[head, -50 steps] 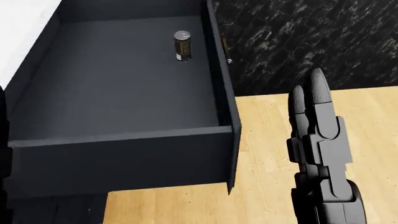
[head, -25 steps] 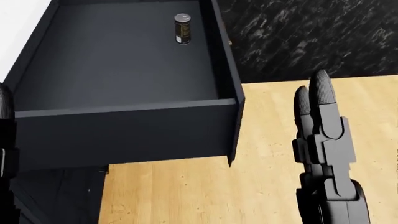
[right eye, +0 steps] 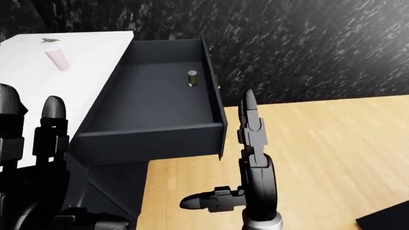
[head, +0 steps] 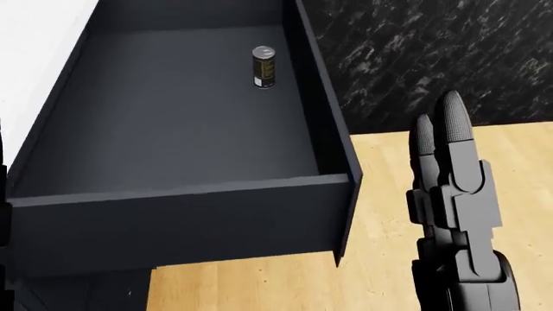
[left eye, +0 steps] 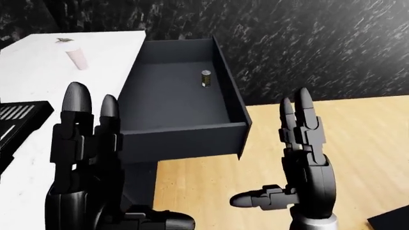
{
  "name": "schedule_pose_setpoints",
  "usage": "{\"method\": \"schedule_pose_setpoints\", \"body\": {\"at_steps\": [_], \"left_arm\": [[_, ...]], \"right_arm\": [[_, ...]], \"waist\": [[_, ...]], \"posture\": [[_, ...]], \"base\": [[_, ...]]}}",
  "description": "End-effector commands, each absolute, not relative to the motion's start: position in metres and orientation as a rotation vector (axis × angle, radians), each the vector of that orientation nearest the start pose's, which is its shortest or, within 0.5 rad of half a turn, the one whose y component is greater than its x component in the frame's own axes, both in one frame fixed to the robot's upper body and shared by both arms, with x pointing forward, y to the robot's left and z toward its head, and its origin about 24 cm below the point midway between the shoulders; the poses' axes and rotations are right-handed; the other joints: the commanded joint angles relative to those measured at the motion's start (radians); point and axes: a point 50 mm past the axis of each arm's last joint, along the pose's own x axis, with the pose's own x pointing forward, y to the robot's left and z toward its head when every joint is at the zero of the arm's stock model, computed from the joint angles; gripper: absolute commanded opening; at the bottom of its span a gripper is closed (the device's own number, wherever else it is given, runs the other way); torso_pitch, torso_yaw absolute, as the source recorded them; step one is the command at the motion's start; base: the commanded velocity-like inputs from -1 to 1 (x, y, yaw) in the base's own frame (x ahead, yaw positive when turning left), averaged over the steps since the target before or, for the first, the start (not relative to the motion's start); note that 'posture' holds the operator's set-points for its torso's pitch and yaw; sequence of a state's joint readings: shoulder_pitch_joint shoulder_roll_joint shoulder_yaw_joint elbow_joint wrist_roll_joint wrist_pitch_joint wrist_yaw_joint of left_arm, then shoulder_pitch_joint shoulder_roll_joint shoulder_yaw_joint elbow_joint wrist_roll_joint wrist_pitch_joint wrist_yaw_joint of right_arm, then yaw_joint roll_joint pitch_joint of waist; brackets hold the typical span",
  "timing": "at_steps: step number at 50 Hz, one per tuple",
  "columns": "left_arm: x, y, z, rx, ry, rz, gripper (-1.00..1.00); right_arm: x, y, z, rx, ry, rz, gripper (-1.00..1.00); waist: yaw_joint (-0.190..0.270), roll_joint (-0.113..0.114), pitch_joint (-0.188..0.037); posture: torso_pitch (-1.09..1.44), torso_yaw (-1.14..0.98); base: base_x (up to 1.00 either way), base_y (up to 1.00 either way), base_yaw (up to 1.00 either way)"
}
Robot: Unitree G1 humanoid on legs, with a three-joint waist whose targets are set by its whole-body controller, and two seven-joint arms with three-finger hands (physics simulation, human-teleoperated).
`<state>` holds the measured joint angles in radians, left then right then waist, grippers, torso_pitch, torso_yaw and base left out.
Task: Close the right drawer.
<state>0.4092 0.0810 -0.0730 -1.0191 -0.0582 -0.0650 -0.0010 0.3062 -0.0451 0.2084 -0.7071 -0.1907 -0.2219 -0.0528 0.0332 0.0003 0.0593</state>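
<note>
The right drawer point(left eye: 179, 103) stands pulled well out from the white desk point(left eye: 38, 81), a dark, deep box whose front panel point(head: 173, 217) runs across the lower half of the head view; it fills the left and centre of that view. Inside, a small can point(head: 264, 66) stands upright near the far wall, at roughly twelve o'clock in the head view, close to the right side wall but not touching it.

The right hand point(left eye: 301, 143) hangs over the wooden floor point(left eye: 358, 143) just beside the drawer's right corner, at about four o'clock from the box, fingers straight and close together, thumb out to the side, holding nothing; the left hand point(left eye: 86, 143) rises at seven o'clock in the left-eye view, likewise open and empty (its lower part is cut off by the frame). Neither touches the drawer.

By the look of it the drawer is a rigid, slab-sided thing that should slide on runners rather than need lifting, so no grip is wanted; a flat palm or straight fingers pressed on the front panel, near its middle rather than the corner, would likely push it home squarely. An off-centre shove might skew it; the can is light and tall (a sharp push could topple it). A pink cup point(left eye: 77, 58) lies on the desk, well apart.
</note>
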Motion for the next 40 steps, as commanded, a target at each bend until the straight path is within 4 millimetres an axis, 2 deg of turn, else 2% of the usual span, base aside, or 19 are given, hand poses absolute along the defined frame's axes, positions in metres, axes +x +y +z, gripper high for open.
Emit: {"method": "schedule_pose_setpoints", "body": {"at_steps": [1,4,5,6,8,13,15,18,19,20,21,22,24,27,29,30,32,33,40], "left_arm": [[0.1288,0.1514,0.2014,0.011,-0.734,-0.041,1.00],[0.1287,0.1518,0.2014,0.010,-0.735,-0.040,1.00],[0.1279,0.1515,0.2012,0.011,-0.737,-0.041,1.00],[0.1281,0.1516,0.2013,0.009,-0.736,-0.042,1.00],[0.1289,0.1516,0.2014,0.008,-0.734,-0.041,1.00],[0.1287,0.1516,0.2016,0.008,-0.736,-0.042,1.00],[0.1290,0.1511,0.2014,0.009,-0.733,-0.042,1.00],[0.1292,0.1509,0.2015,0.009,-0.733,-0.042,1.00],[0.1298,0.1511,0.2016,0.008,-0.731,-0.042,1.00],[0.1297,0.1510,0.2015,0.008,-0.731,-0.042,1.00],[0.1292,0.1508,0.2014,0.010,-0.732,-0.042,1.00],[0.1290,0.1509,0.2013,0.008,-0.733,-0.042,1.00],[0.1292,0.1507,0.2013,0.010,-0.732,-0.043,1.00],[0.1295,0.1509,0.2013,0.010,-0.731,-0.042,1.00],[0.1292,0.1508,0.2012,0.011,-0.731,-0.042,1.00],[0.1292,0.1509,0.2012,0.010,-0.731,-0.042,1.00],[0.1294,0.1509,0.2012,0.010,-0.730,-0.041,1.00],[0.1295,0.1508,0.2012,0.011,-0.730,-0.041,1.00],[0.1298,0.1507,0.2011,0.011,-0.728,-0.039,1.00]], "right_arm": [[0.1634,-0.1268,0.1668,-0.126,-0.696,0.042,1.00],[0.1629,-0.1270,0.1675,-0.125,-0.697,0.041,1.00],[0.1625,-0.1270,0.1676,-0.126,-0.699,0.041,1.00],[0.1622,-0.1270,0.1681,-0.124,-0.699,0.040,1.00],[0.1622,-0.1273,0.1685,-0.124,-0.700,0.039,1.00],[0.1618,-0.1266,0.1688,-0.125,-0.699,0.042,1.00],[0.1624,-0.1265,0.1679,-0.122,-0.697,0.042,1.00],[0.1632,-0.1266,0.1678,-0.121,-0.700,0.041,1.00],[0.1637,-0.1268,0.1678,-0.123,-0.701,0.037,1.00],[0.1643,-0.1266,0.1671,-0.122,-0.697,0.040,1.00],[0.1641,-0.1263,0.1669,-0.120,-0.696,0.043,1.00],[0.1640,-0.1261,0.1667,-0.120,-0.696,0.044,1.00],[0.1641,-0.1263,0.1669,-0.116,-0.696,0.044,1.00],[0.1645,-0.1264,0.1665,-0.112,-0.694,0.045,1.00],[0.1641,-0.1264,0.1665,-0.108,-0.695,0.045,1.00],[0.1637,-0.1265,0.1670,-0.108,-0.698,0.044,1.00],[0.1634,-0.1270,0.1676,-0.107,-0.700,0.041,1.00],[0.1634,-0.1269,0.1675,-0.108,-0.700,0.041,1.00],[0.1635,-0.1255,0.1667,-0.108,-0.700,0.048,1.00]], "waist": [[-0.001,0.001,-0.005],[-0.008,-0.063,-0.018],[-0.021,-0.030,-0.008],[-0.015,-0.049,0.004],[-0.035,-0.051,0.001],[-0.044,-0.017,0.009],[-0.052,0.004,0.006],[-0.059,0.062,-0.015],[-0.067,0.072,-0.047],[-0.063,0.061,-0.016],[-0.057,0.074,-0.002],[-0.050,0.070,-0.007],[-0.049,0.048,-0.014],[-0.041,0.028,-0.007],[-0.032,0.010,-0.011],[-0.028,-0.004,-0.016],[-0.024,-0.050,-0.033],[-0.017,-0.017,-0.034],[-0.028,0.003,-0.050]], "posture": [[0.00,0.00],[0.00,0.00],[0.00,0.00],[0.00,0.00],[0.00,0.00],[0.00,0.00],[0.00,0.00],[0.00,0.00],[0.00,0.00],[0.00,0.00],[0.00,0.00],[0.00,0.00],[0.00,0.00],[0.00,0.00],[0.00,0.00],[0.00,0.00],[0.00,0.00],[0.00,0.00],[0.00,0.00]], "base": [[0.42,0.00,0.00],[0.42,0.00,0.00],[0.42,0.00,0.00],[0.42,0.00,0.00],[0.42,0.00,0.00],[0.42,0.00,0.00],[0.42,0.00,0.00],[0.27,0.00,0.00],[0.00,0.00,0.00],[0.00,0.00,0.00],[0.00,0.00,0.00],[0.00,0.00,0.00],[0.00,0.00,0.00],[0.00,0.00,0.00],[0.00,0.00,0.00],[0.00,0.00,0.00],[0.00,0.00,0.00],[0.00,0.00,0.00],[0.00,0.00,0.00]]}}
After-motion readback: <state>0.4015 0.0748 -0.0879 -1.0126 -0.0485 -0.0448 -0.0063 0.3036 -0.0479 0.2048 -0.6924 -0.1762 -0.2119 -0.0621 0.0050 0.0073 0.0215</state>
